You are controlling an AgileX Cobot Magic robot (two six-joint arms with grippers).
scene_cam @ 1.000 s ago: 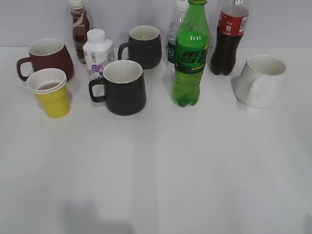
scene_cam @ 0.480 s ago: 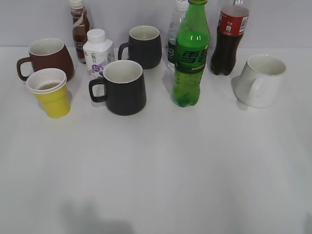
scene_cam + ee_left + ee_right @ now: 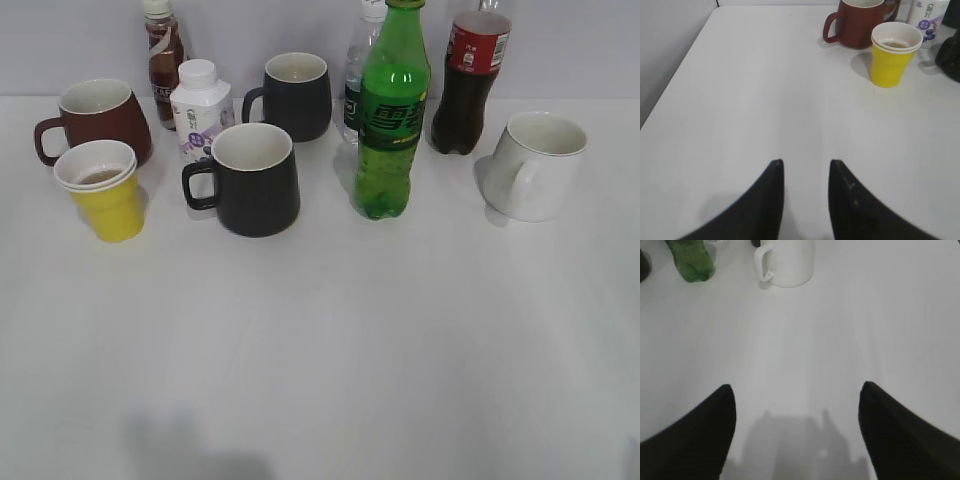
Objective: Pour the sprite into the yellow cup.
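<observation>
Neither arm shows in the exterior view. Left gripper (image 3: pixel 805 192) seen only in its wrist view: two dark fingers with a narrow gap between, nothing held, high over bare worktop (image 3: pixel 330 350). Right gripper (image 3: pixel 797 427) likewise only in its wrist view: fingers set wide apart, empty, casting a shadow on the worktop below.

Sprite (image 3: pixel 392 115) stands upright right of centre, cap at the top edge of the frame. In the right wrist view only its base shows, at 11 o'clock. It partly covers a clear water bottle (image 3: pixel 355 80) behind it. Cola bottle (image 3: pixel 470 85) at its 2 o'clock, top cut off.

Yellow cup (image 3: pixel 103 190) stands far left, upright, just in front of the brown mug (image 3: pixel 95 120); a little brownish liquid inside. The rim looks doubled, possibly two cups nested; cannot tell.

Between cup and sprite: black mug (image 3: pixel 250 180), a second dark mug (image 3: pixel 293 95) behind it, a small white bottle (image 3: pixel 200 110), a brown drink bottle (image 3: pixel 163 55) with top cropped. White mug (image 3: pixel 535 165) at the sprite's 3 o'clock, well apart.

Worktop plain white, matte; pale grey wall behind.
</observation>
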